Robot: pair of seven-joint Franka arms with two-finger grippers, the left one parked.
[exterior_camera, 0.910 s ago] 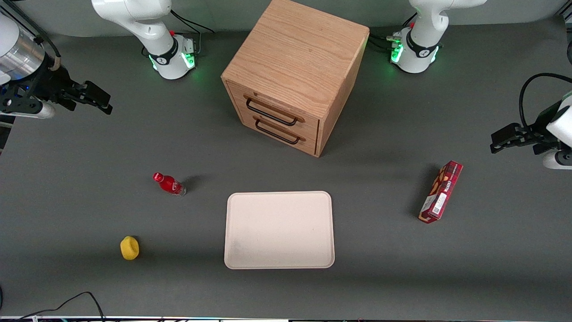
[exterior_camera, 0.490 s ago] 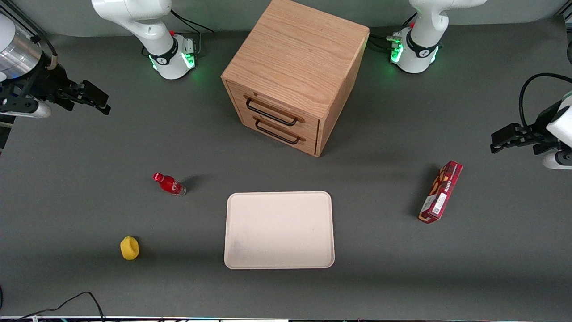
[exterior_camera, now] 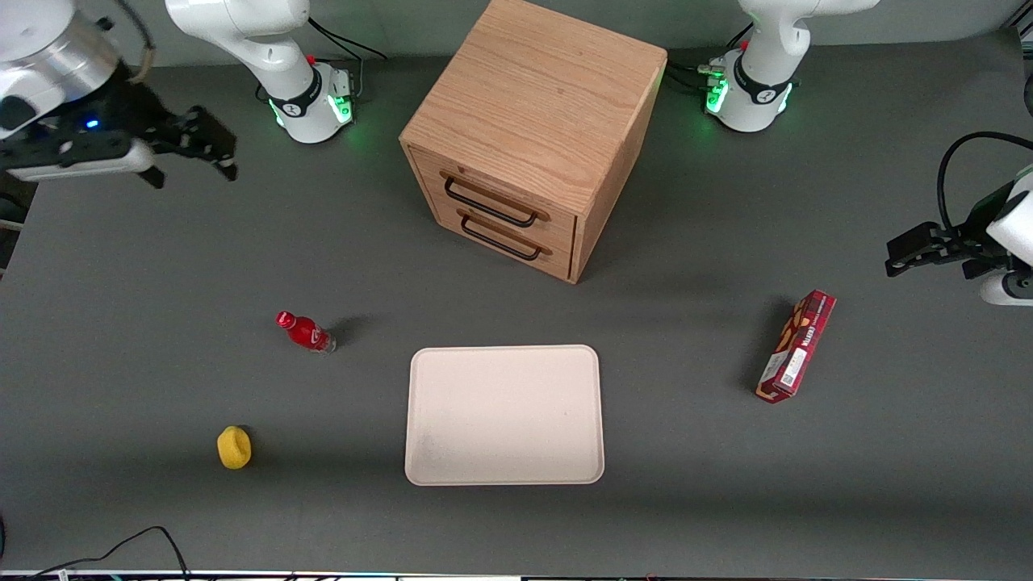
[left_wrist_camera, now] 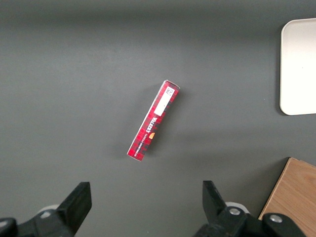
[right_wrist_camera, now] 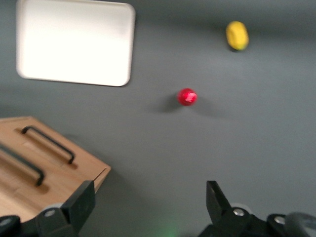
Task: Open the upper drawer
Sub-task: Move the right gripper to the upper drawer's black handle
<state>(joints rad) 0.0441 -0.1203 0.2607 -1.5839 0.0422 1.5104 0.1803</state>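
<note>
The light oak cabinet (exterior_camera: pixel 537 89) stands at the table's middle, far from the front camera. Its upper drawer (exterior_camera: pixel 516 202) is shut, with a thin black wire handle (exterior_camera: pixel 488 203); the identical lower drawer (exterior_camera: pixel 504 238) sits under it. My right gripper (exterior_camera: pixel 194 165) hangs open and empty above the table, well off toward the working arm's end from the cabinet. In the right wrist view the gripper (right_wrist_camera: pixel 150 200) is open over bare table, with the cabinet's corner beside one finger (right_wrist_camera: pixel 81 200) and the upper drawer's handle (right_wrist_camera: pixel 22 165) in sight.
A white tray (exterior_camera: pixel 504 476) lies nearer the front camera than the cabinet. A red bottle (exterior_camera: pixel 307 332) and a yellow object (exterior_camera: pixel 234 447) stand toward the working arm's end. A red box (exterior_camera: pixel 795 347) lies toward the parked arm's end.
My right gripper has moved farther from the front camera and toward the cabinet, turning as it went. The drawers and table objects have not moved.
</note>
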